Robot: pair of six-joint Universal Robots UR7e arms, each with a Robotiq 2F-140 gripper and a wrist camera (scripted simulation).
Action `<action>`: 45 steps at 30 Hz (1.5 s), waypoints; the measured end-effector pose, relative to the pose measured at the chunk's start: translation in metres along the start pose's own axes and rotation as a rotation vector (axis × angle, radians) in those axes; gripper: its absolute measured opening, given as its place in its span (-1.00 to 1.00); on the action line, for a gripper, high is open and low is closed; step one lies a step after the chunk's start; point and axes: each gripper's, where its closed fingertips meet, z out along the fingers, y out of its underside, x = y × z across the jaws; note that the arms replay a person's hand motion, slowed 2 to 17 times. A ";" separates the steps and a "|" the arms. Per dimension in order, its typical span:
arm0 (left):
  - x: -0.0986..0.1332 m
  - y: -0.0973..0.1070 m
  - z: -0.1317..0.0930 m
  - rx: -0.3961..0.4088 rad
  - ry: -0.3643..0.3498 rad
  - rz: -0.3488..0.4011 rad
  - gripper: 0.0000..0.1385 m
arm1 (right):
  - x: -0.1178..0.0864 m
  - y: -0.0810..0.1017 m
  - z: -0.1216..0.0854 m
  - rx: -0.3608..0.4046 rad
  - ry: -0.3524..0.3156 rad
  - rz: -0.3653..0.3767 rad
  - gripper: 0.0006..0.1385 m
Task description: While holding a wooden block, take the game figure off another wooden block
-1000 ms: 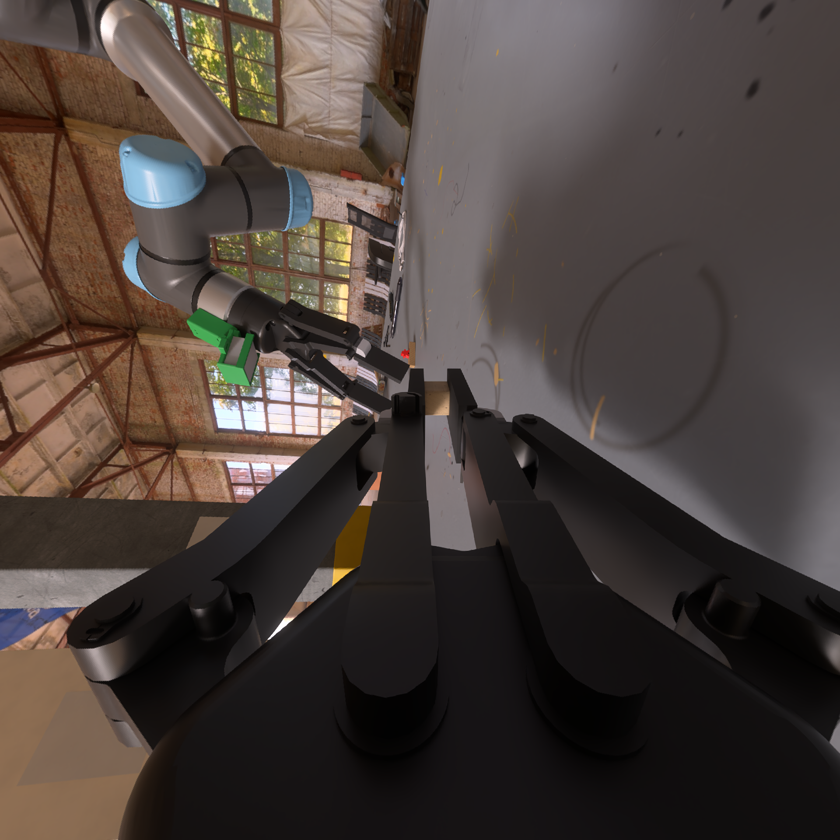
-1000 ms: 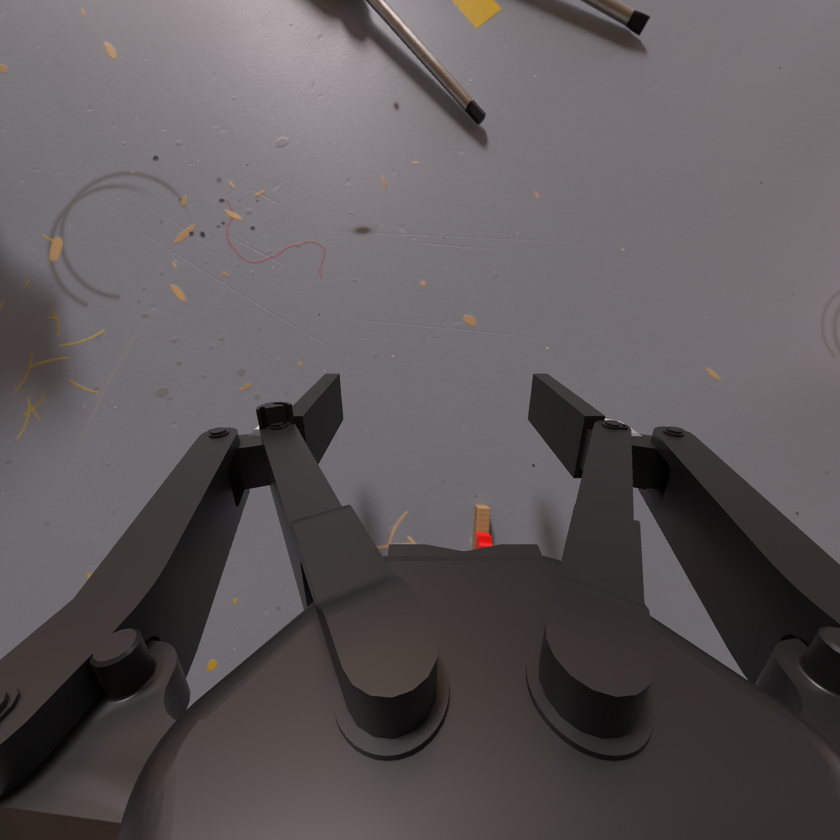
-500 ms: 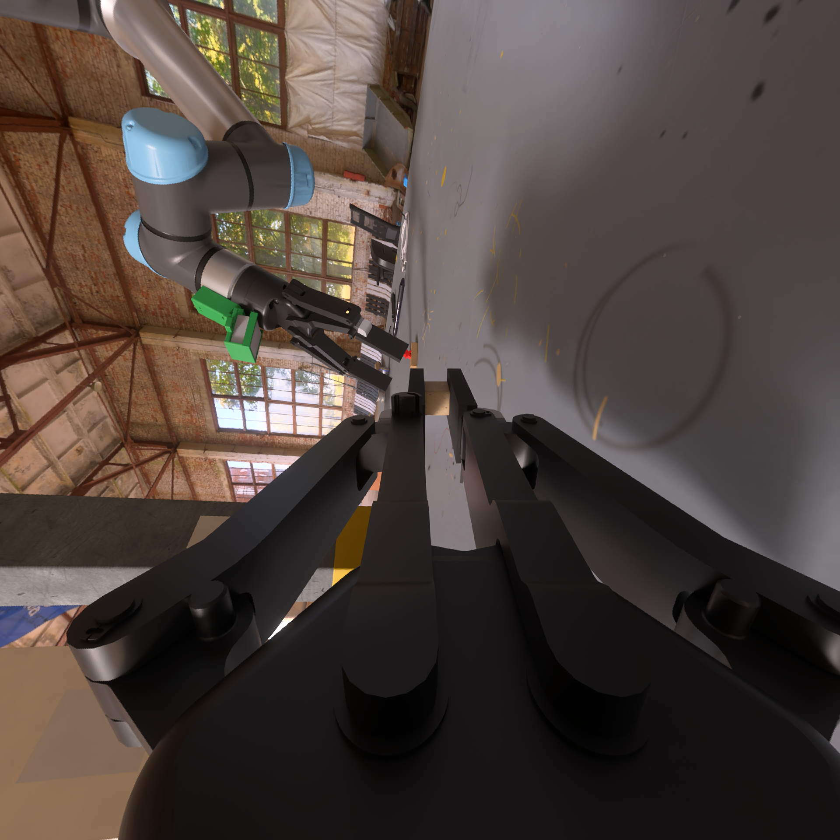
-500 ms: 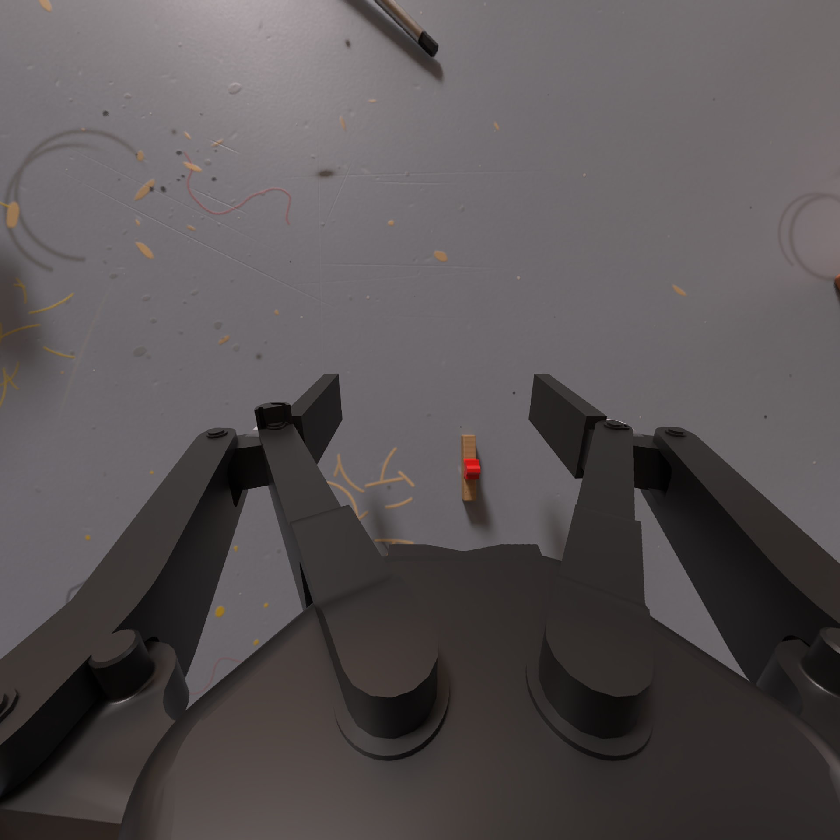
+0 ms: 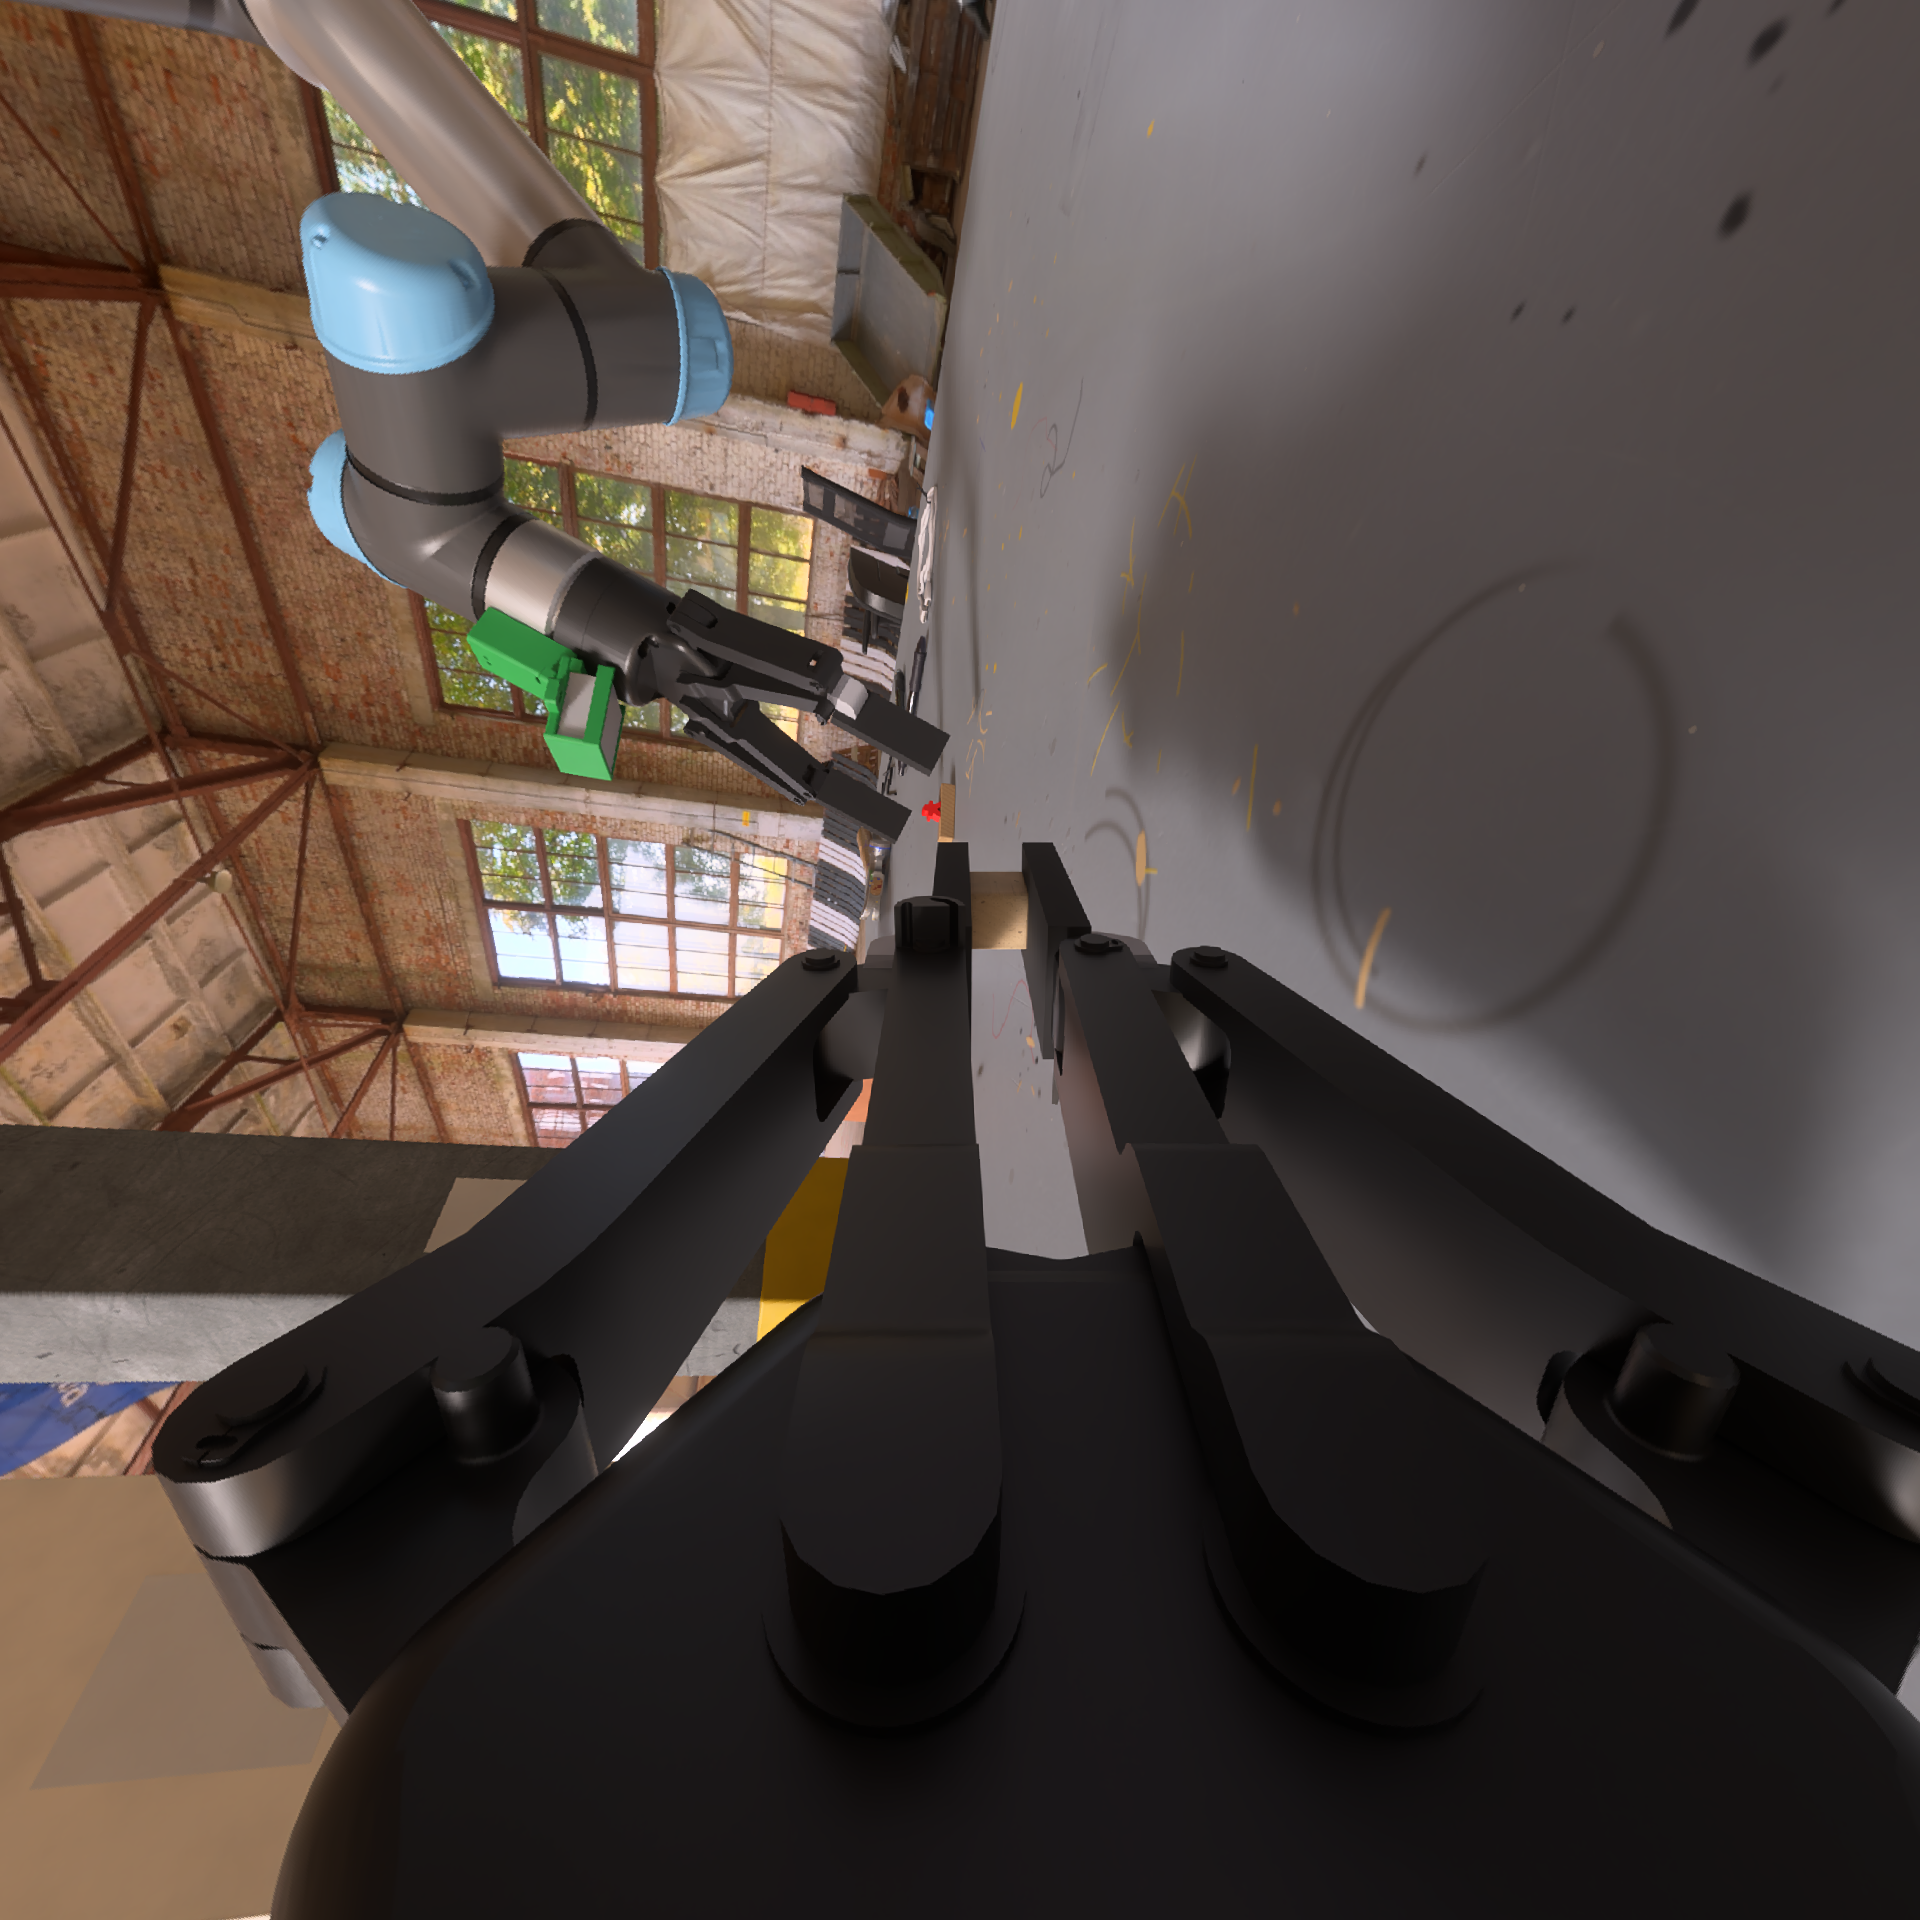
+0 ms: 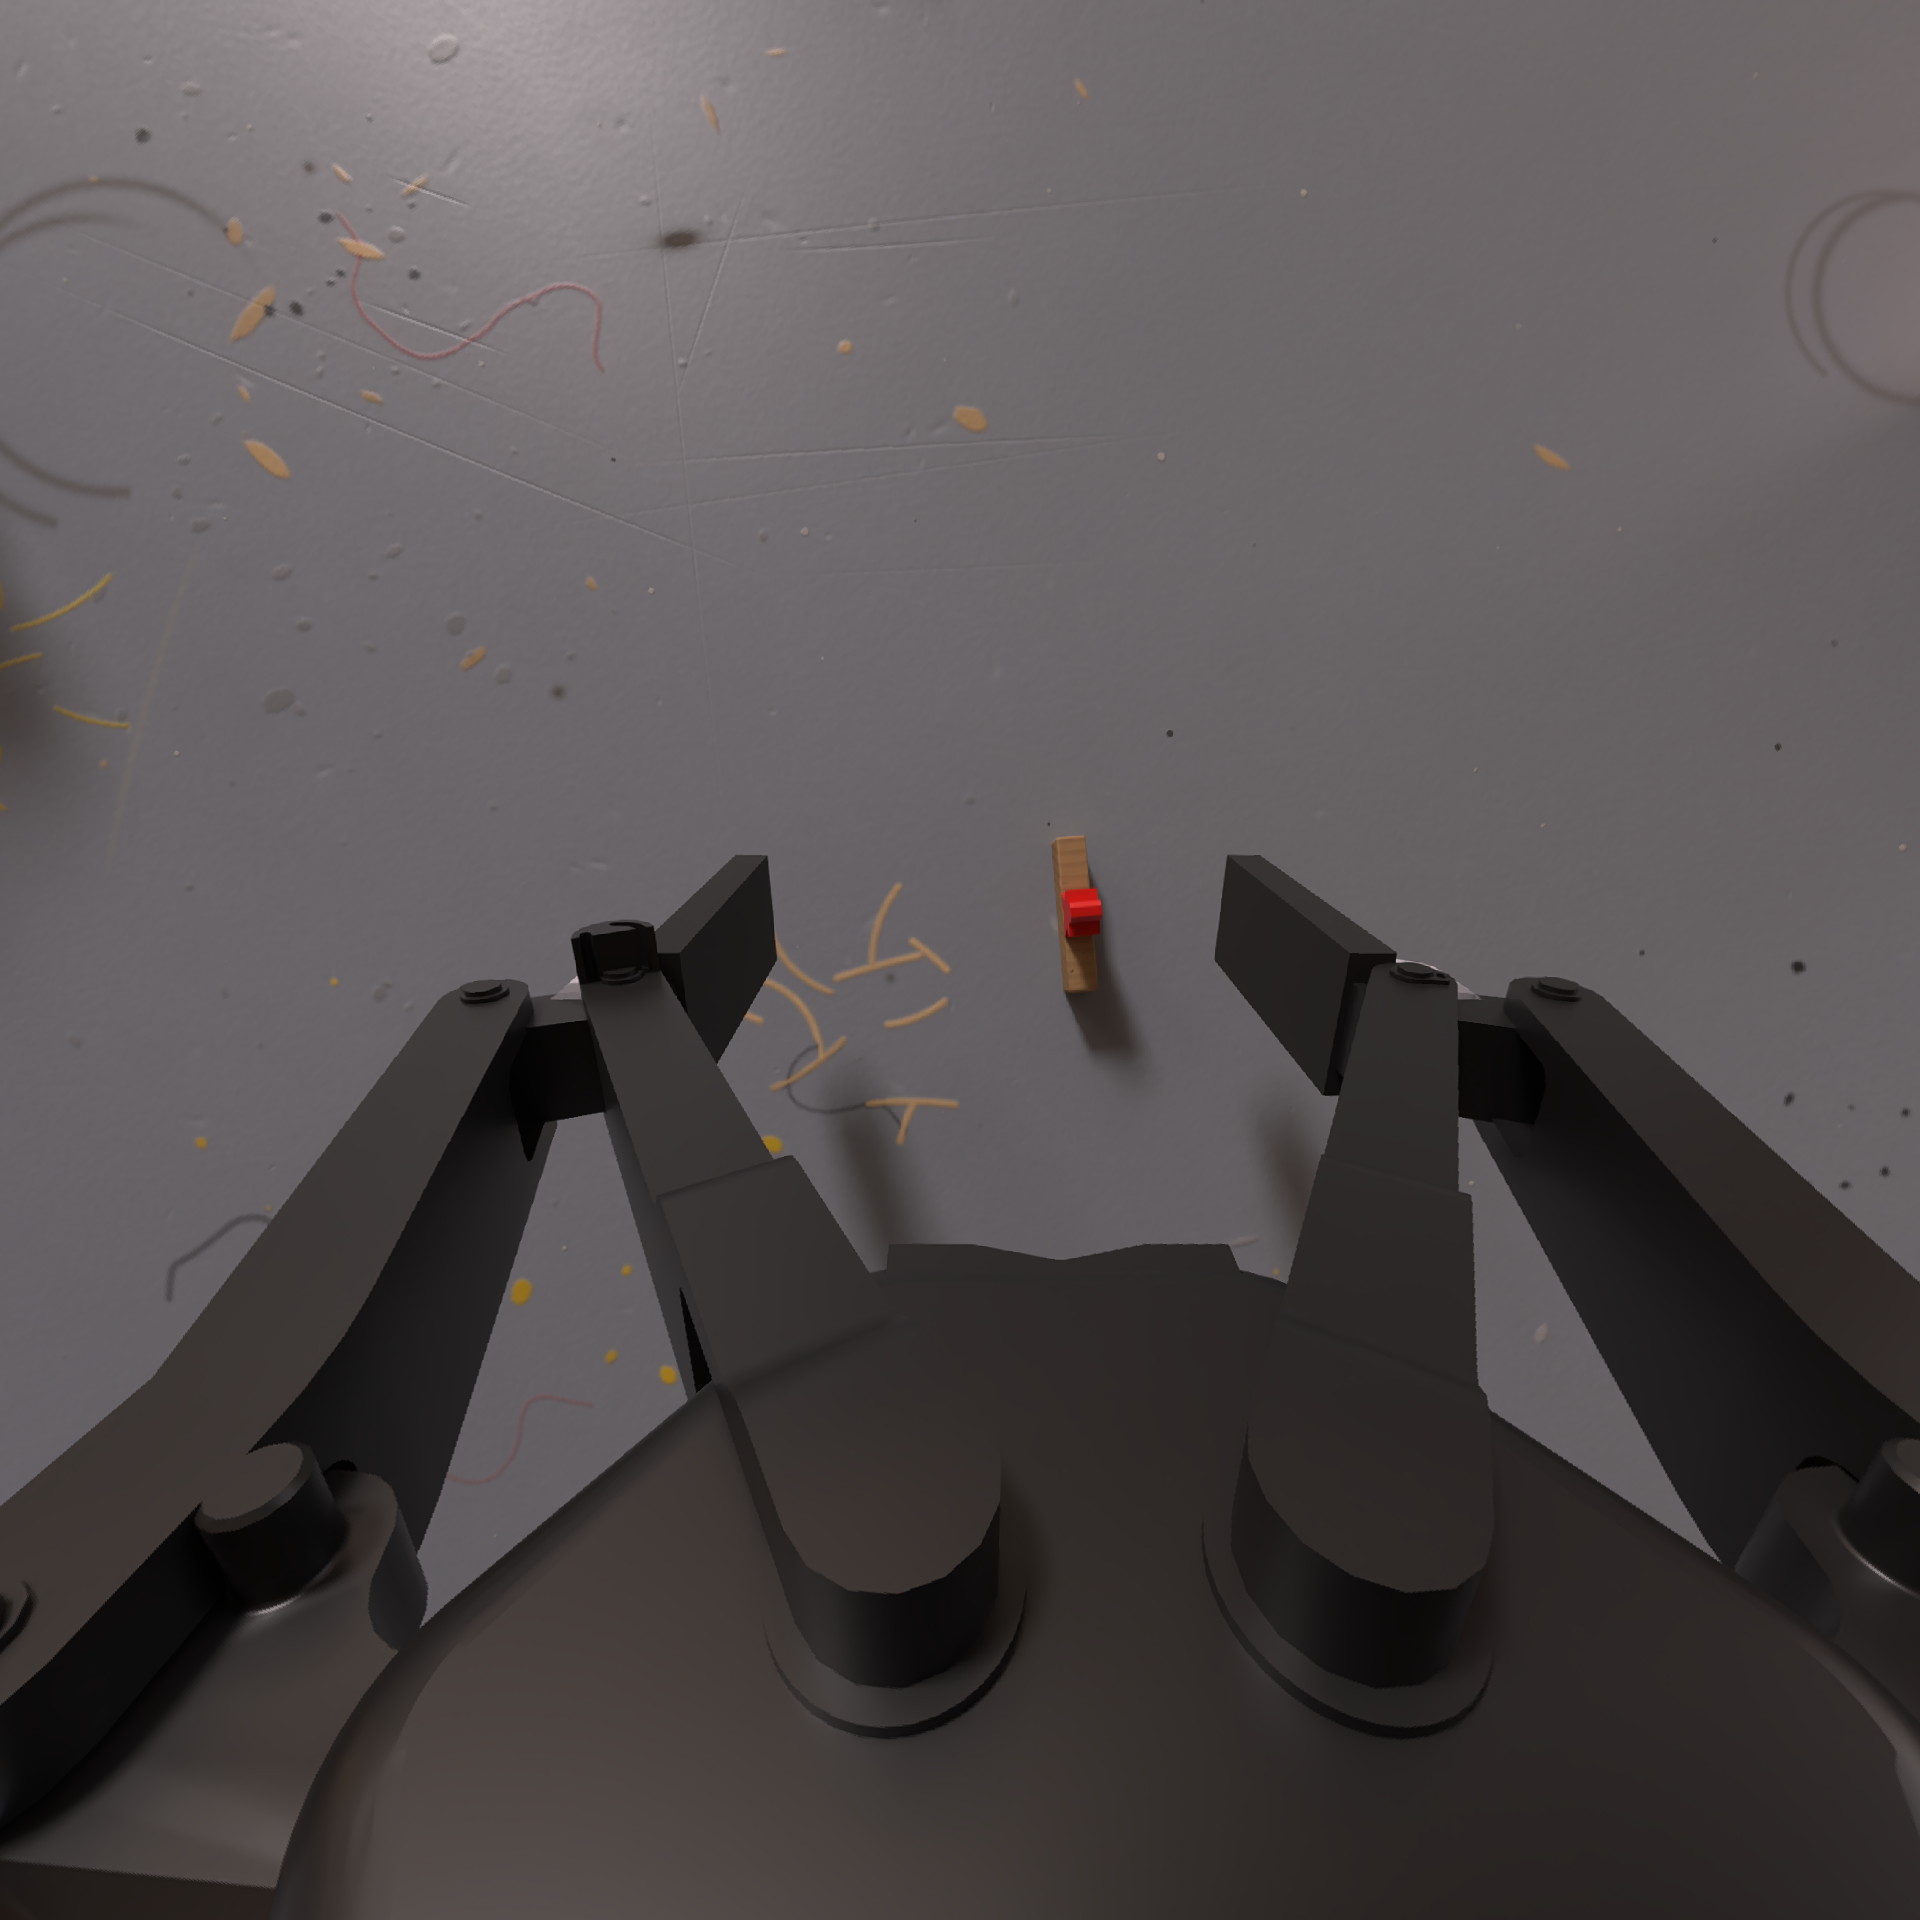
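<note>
My left gripper (image 5: 995, 891) is shut on a pale wooden block (image 5: 997, 910), held off the grey table (image 5: 1455, 416). Beyond it a second wooden block (image 5: 945, 805) lies on the table with a small red game figure (image 5: 931, 811) on it. The right gripper (image 5: 906, 774) shows in the left wrist view, open, just above that figure. In the right wrist view the right gripper (image 6: 995, 935) is open and empty, with the thin wooden block (image 6: 1074, 914) and red figure (image 6: 1082, 912) between its fingertips, closer to the right finger and farther down.
The grey table (image 6: 1039, 520) is scattered with wood shavings (image 6: 862, 997), specks and ring marks (image 6: 1860, 296). The right arm (image 5: 499, 343) with a green wrist camera (image 5: 561, 691) reaches in from the upper left of the left wrist view.
The right gripper has moved so that the block and red figure rose in its view from under the palm to between the fingertips. The left gripper holds still with its block.
</note>
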 end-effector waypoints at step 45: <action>-0.002 -0.001 0.000 0.000 -0.015 0.003 -0.80 | 0.017 0.044 -0.017 -0.017 0.113 0.061 0.37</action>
